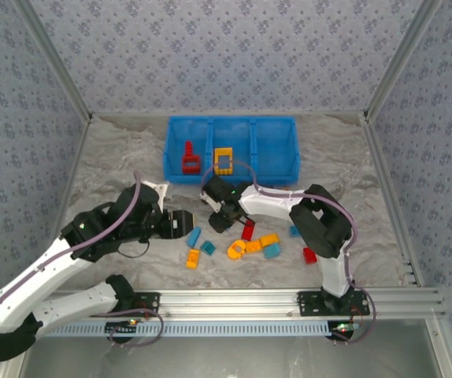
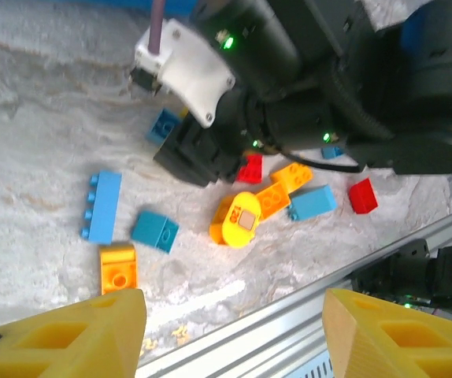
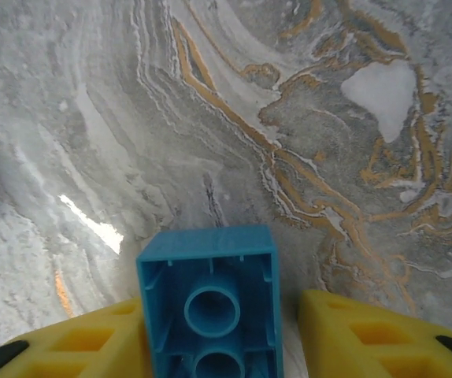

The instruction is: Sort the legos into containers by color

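Rails of bare aluminium [image 1: 234, 299] edge the near side of the marbled grey table [image 1: 116, 165], and patterned fabric walls [image 1: 226, 55] close the other three sides. From above, the bright blue plastic bin [image 1: 277, 153] lies with its long axis across the table near the far wall, with open tabletop past both its ends. A red piece [image 1: 189, 160] sits in its left compartment and a yellow square frame [image 1: 224, 161] in the middle one. The loose legos [image 1: 250, 246] lie scattered between bin and rail, with wide bare table to either side. The left gripper [image 1: 183, 223] is just left of the scatter, and the right gripper [image 1: 220, 219] is low over the table just in front of the bin. In the left wrist view the left gripper [image 2: 234, 303] has its blocky yellow fingers [image 2: 92, 331] wide apart with nothing between them. Ahead of it a long blue brick [image 2: 102, 206], with one row of studs along its edge, points its length away from the camera, beside a teal block [image 2: 155, 231] and an orange one [image 2: 118, 268]. In the right wrist view an oblong blue brick [image 3: 210, 307] sits between the yellow fingers [image 3: 368, 335], its hollow underside and round tubes facing the camera. The finger on the view's left lies against it and a sliver of table shows at the other, so I cannot tell whether it is clamped.
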You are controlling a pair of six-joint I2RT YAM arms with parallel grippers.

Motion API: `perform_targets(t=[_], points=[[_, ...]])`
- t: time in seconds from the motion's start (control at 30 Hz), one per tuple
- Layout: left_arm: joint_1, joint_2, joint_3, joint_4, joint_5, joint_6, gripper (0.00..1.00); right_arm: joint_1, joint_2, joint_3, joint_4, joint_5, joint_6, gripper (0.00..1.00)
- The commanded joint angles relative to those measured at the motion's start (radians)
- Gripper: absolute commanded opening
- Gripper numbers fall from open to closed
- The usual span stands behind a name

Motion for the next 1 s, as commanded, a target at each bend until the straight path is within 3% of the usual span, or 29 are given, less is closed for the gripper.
perform_targets(t=[0.0, 0.13, 0.27, 0.4, 0.5, 0.77, 0.97], points=[[-0.017, -0.044, -0.025, 0.055, 0.026, -0.062, 0.61, -0.012, 0.022, 0.013, -0.003, -0.01, 0.018, 0.44], [-0.05, -0.035, -0.029, 0.102, 0.026, -0.051, 0.61, -0.012, -0.026, -0.005, 0.008, 0.042, 0.044, 0.31], [-0.097, 0.032, 0.013, 0.174, -0.009, -0.04, 0.61, -0.035, -0.174, -0.045, -0.005, 0.103, 0.091, 0.29], [-0.148, 0.161, 0.111, 0.231, -0.097, 0.002, 0.61, -0.146, -0.329, -0.074, -0.039, 0.131, 0.145, 0.32], [-0.164, 0.25, 0.159, 0.293, -0.161, 0.018, 0.6, -0.257, -0.362, -0.062, -0.045, 0.114, 0.16, 0.32], [-0.215, 0.471, 0.346, 0.341, -0.334, 0.078, 0.59, -0.503, -0.17, 0.105, -0.029, -0.017, 0.197, 0.31], [-0.27, 0.624, 0.48, 0.321, -0.405, 0.116, 0.59, -0.559, 0.034, 0.309, -0.093, -0.06, 0.195, 0.31]])
